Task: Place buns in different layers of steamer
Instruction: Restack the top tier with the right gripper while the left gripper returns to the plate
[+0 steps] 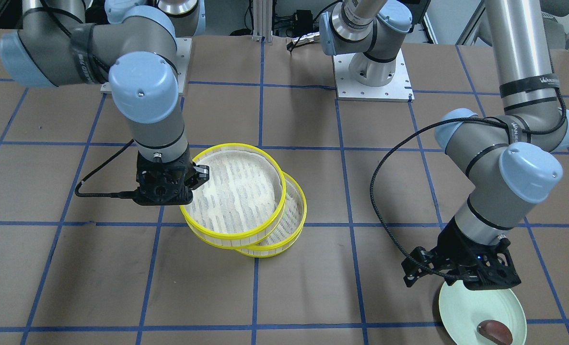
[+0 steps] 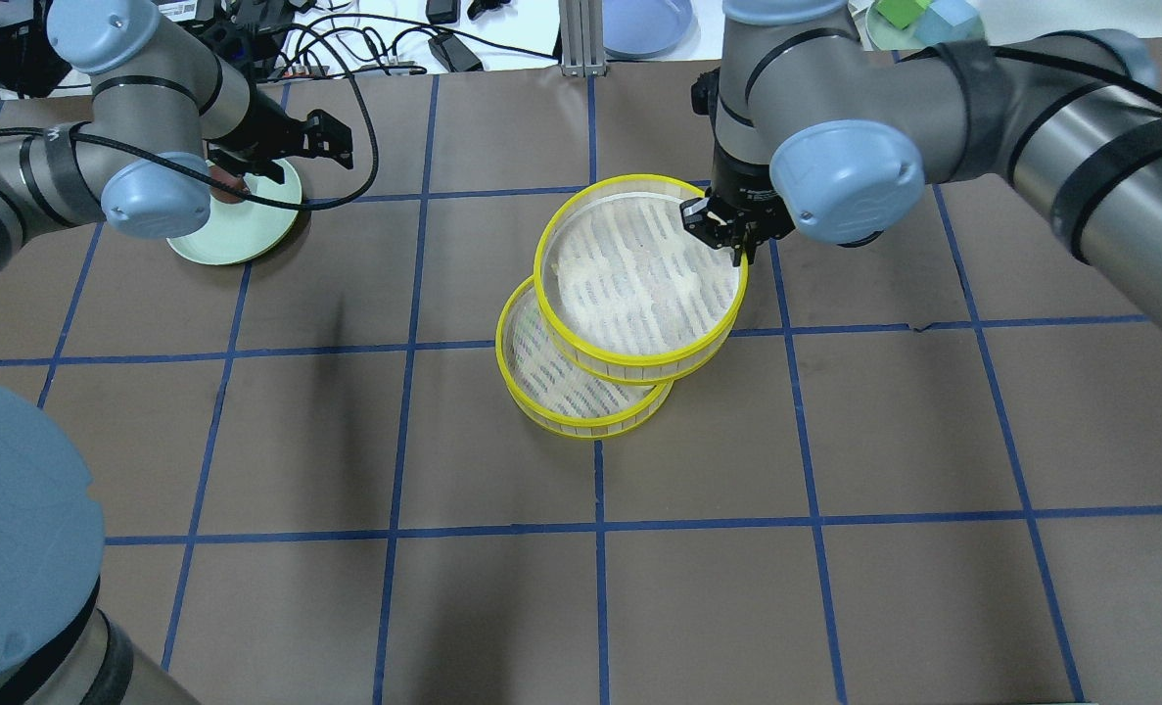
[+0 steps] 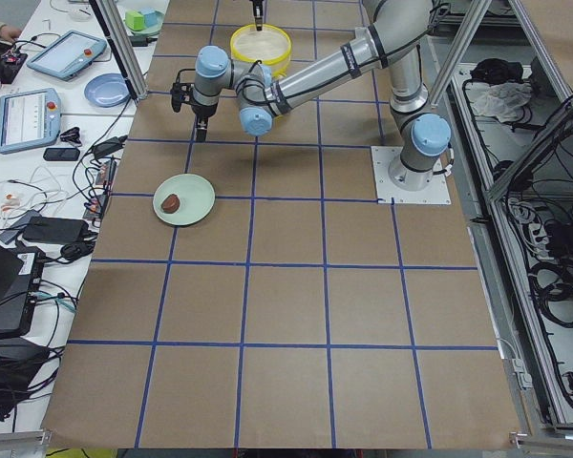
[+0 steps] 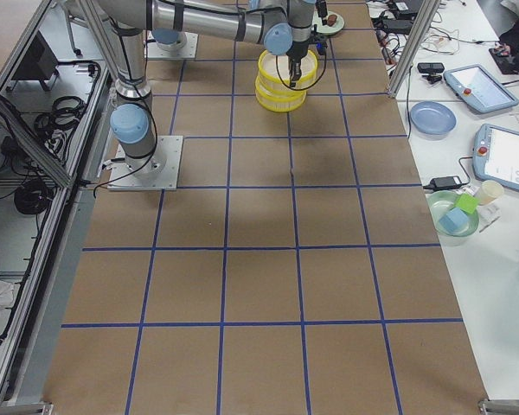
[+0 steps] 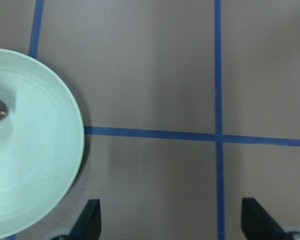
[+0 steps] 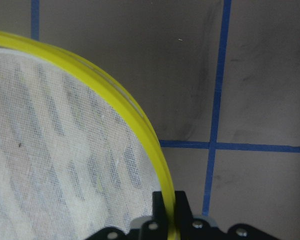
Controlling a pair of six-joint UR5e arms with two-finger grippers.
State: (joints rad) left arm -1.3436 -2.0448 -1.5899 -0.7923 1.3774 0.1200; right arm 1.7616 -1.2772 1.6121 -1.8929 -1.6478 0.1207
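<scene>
The upper steamer layer sits skewed over the lower steamer layer, covering most of it. My right gripper is shut on the upper layer's yellow rim, as the right wrist view shows. The dark reddish-brown bun lies on the pale green plate. My left gripper is open and empty, raised beside the plate's edge; in its wrist view the plate lies to the left. No cream-white bun shows in any view. Both mesh liners look bare where visible.
Brown table cover with a blue tape grid. Both arm bases stand at the robot's side of the table. The left arm's black cable loops over the table between the steamer and the plate.
</scene>
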